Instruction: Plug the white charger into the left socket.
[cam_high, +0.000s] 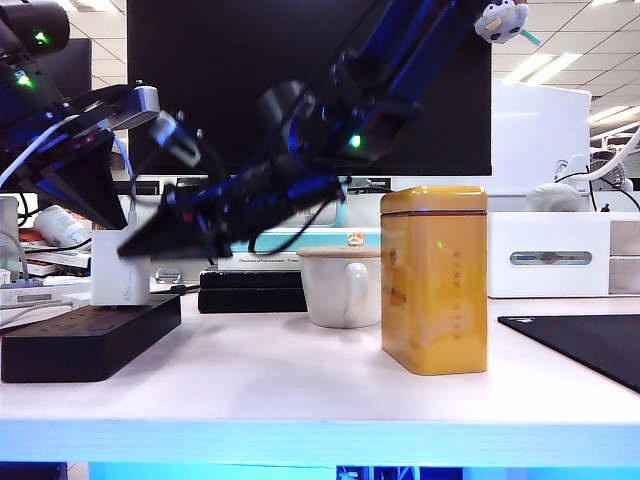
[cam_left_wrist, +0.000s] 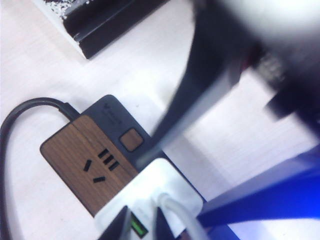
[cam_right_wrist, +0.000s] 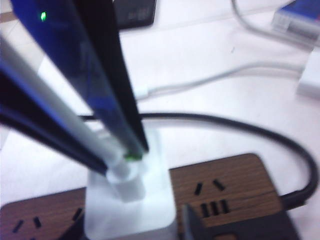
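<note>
The white charger (cam_high: 120, 272) stands upright on the black power strip (cam_high: 90, 340), its cable (cam_left_wrist: 176, 216) rising from its top. My left gripper (cam_left_wrist: 141, 227) comes down at a slant on the charger (cam_left_wrist: 160, 192), its fingertips pinched on the top beside the cable. My right gripper (cam_high: 137, 245) reaches across from the right and is open, one finger (cam_right_wrist: 192, 225) on each side of the charger (cam_right_wrist: 130, 205). A free outlet (cam_left_wrist: 97, 165) shows at the strip's cord end and another (cam_right_wrist: 27, 222) past the charger. The outlet under the charger is hidden, and I cannot tell which is the left socket.
A white mug (cam_high: 340, 285) and a tall yellow tin (cam_high: 435, 280) stand mid-table. A black mat (cam_high: 590, 345) lies at the right, a white box with a slot (cam_high: 550, 255) behind it. A flat black box (cam_high: 250, 290) lies behind the strip. A monitor (cam_high: 300, 80) fills the back.
</note>
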